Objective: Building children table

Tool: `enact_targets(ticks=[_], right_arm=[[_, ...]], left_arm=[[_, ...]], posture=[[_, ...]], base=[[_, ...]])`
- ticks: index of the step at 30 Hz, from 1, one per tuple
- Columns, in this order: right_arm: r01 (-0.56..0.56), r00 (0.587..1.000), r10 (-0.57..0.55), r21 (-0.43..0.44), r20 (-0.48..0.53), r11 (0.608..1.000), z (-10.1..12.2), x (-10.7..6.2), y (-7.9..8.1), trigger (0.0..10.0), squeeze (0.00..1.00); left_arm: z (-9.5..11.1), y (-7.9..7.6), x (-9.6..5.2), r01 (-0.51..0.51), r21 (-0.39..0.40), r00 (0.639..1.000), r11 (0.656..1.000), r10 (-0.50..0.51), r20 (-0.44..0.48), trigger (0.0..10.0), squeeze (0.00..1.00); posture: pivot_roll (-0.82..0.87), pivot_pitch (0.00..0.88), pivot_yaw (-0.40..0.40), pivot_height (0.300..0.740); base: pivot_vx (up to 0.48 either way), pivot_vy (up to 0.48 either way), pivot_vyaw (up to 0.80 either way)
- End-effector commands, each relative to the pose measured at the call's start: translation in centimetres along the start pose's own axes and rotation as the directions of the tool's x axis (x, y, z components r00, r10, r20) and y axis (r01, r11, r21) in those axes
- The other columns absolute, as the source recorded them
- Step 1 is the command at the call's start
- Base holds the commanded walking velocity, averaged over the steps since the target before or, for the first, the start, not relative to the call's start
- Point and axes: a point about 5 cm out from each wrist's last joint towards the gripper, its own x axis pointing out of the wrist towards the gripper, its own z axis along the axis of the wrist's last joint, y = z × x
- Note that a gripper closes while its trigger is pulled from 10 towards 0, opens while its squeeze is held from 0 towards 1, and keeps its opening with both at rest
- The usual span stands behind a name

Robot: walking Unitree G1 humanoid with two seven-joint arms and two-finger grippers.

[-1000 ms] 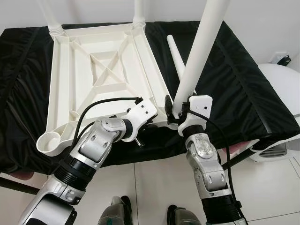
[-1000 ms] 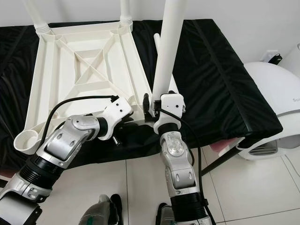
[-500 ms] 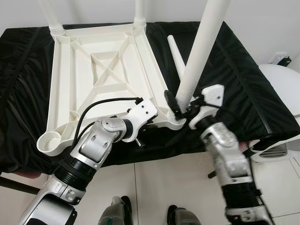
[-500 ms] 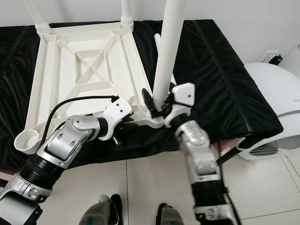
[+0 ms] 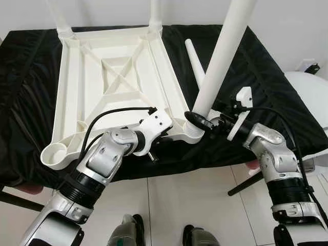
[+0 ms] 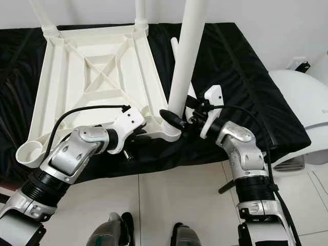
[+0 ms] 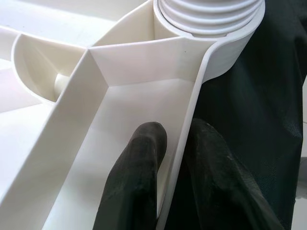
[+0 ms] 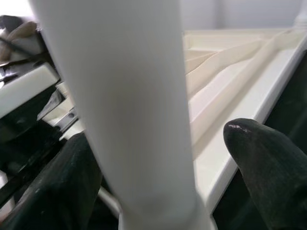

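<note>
White upturned table top (image 5: 113, 82) on black-draped bench (image 5: 266, 87), left gripper (image 7: 175, 191) pinching its near rim, right gripper (image 5: 201, 123) with fingers apart around upright leg (image 5: 220, 56) in near-right corner socket.

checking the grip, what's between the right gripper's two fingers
The white table leg stands between the right gripper's two fingers, with a gap to one finger, as the right wrist view shows.

Standing table legs (image 5: 229, 48) cut off by top edge; tops unseen.
</note>
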Motion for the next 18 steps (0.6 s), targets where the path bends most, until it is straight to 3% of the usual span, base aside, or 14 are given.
enact_targets(ticks=[1,12,13,14,15,18], right_arm=[[-0.037,0.999,0.037,-0.006,-0.019,0.999,-0.1,-0.1,-0.1,10.0,0.00],[-0.085,0.996,0.084,-0.016,-0.034,0.996,0.1,0.0,-1.1,10.0,0.00],[-0.086,0.996,0.086,-0.015,-0.032,0.996,0.2,0.0,-1.1,7.9,0.00],[-0.094,0.995,0.094,-0.013,-0.030,0.995,0.2,0.0,-1.2,7.9,0.00],[-0.108,0.994,0.108,-0.004,-0.026,0.994,0.1,0.0,-1.2,0.0,0.00],[-0.119,0.993,0.119,0.002,-0.024,0.993,0.1,0.0,-1.2,0.0,0.00]], left_arm=[[1.2,0.2,-0.2,0.004,0.022,0.999,1.000,-0.005,0.045,10.0,0.00],[1.1,0.1,-0.2,0.006,0.021,0.999,1.000,-0.007,0.040,10.0,0.00],[1.1,0.1,-0.2,0.006,0.021,0.999,1.000,-0.007,0.041,10.0,0.00],[1.1,0.1,-0.2,0.006,0.020,0.999,1.000,-0.007,0.041,10.0,0.00],[1.1,0.0,-0.2,0.007,0.021,0.999,1.000,-0.008,0.042,10.0,0.00],[1.1,0.0,-0.2,0.007,0.021,0.999,1.000,-0.008,0.042,10.0,0.00]], posture=[[-0.04,0.155,0.030,0.740],[-0.04,0.156,0.032,0.740],[-0.04,0.155,0.032,0.740],[-0.04,0.155,0.031,0.740],[-0.04,0.155,0.031,0.740],[-0.04,0.154,0.031,0.740]], base=[[0.000,0.000,0.00],[0.000,0.000,0.00],[0.000,0.000,0.00],[0.000,0.000,0.00],[0.000,0.000,0.00],[0.000,0.000,0.00]])
